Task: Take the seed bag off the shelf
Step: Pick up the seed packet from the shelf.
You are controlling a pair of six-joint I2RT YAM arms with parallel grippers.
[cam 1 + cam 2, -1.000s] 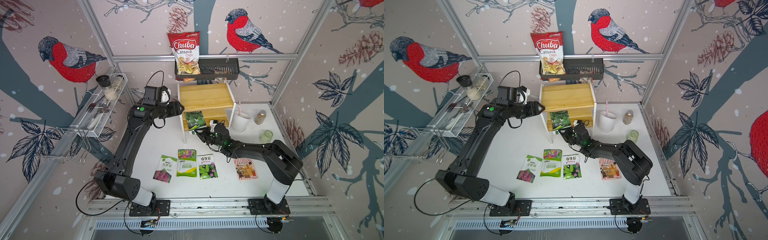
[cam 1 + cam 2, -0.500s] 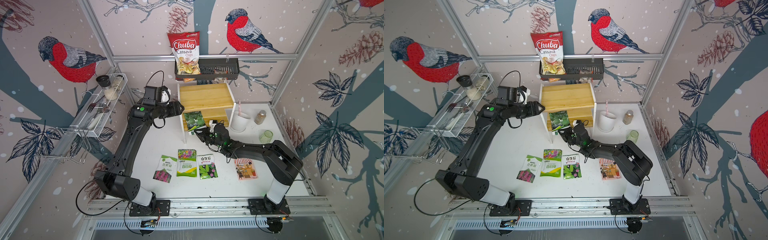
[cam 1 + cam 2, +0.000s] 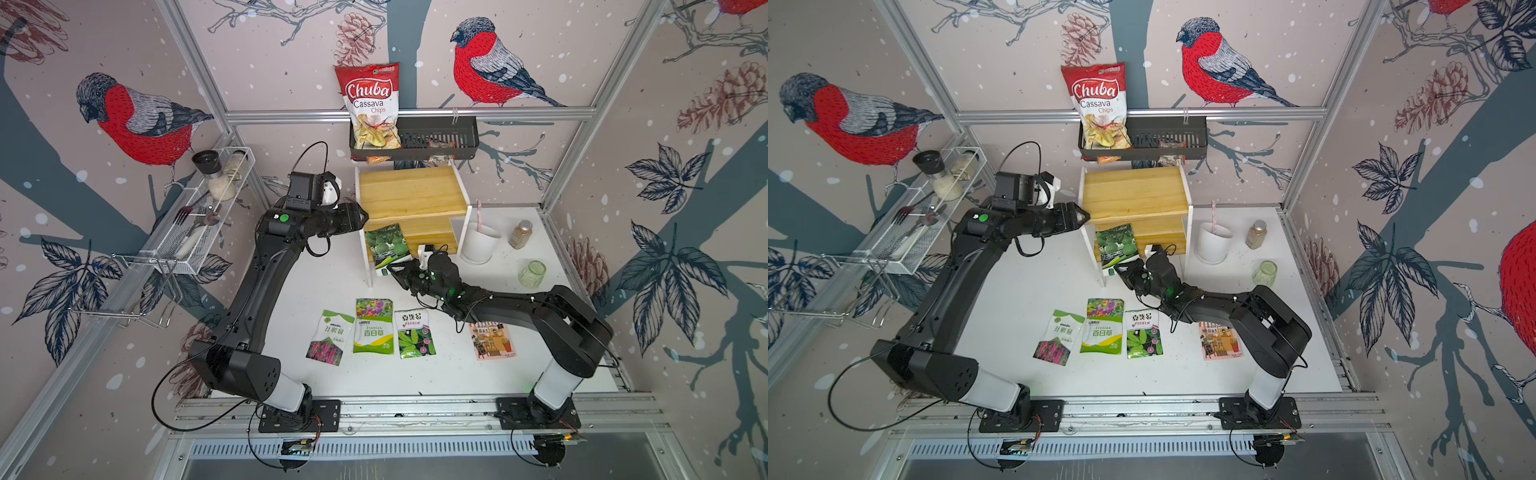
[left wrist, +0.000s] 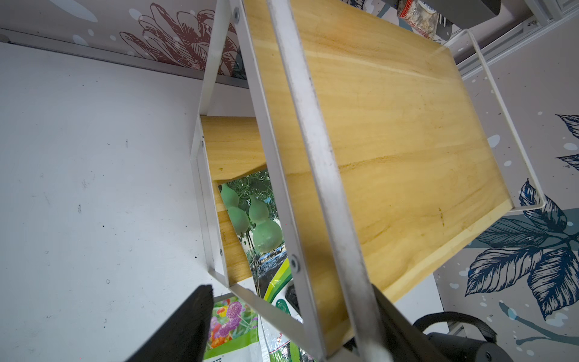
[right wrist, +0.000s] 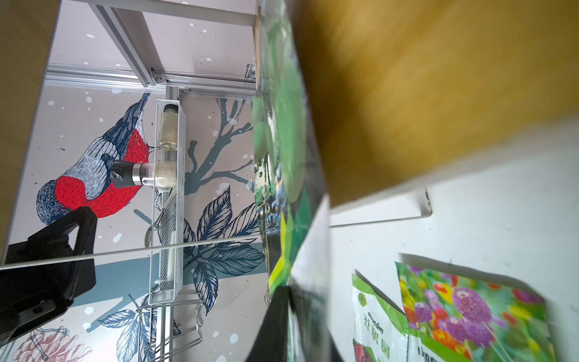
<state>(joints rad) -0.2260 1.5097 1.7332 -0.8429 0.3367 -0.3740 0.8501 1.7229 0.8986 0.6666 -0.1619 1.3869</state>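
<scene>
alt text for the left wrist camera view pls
A green gourd-print seed bag lies partly on the lower board of a yellowish wooden two-tier shelf with white legs, seen close. The open left gripper straddles its white side rail.

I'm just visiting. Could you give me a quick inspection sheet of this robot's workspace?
Surface: white table, lightly speckled.
Job's things: seed bag on the shelf's lower board, near end overhanging.
Clutter: three seed packets, booklet, white cup, spice jar, glass jar.
Hands: right hand shut on seed bag; left hand open astride the shelf's side rail.
Cables: black loops by left arm.
Surroundings: bird-print walls; chips bag in black basket; wire rack.
</scene>
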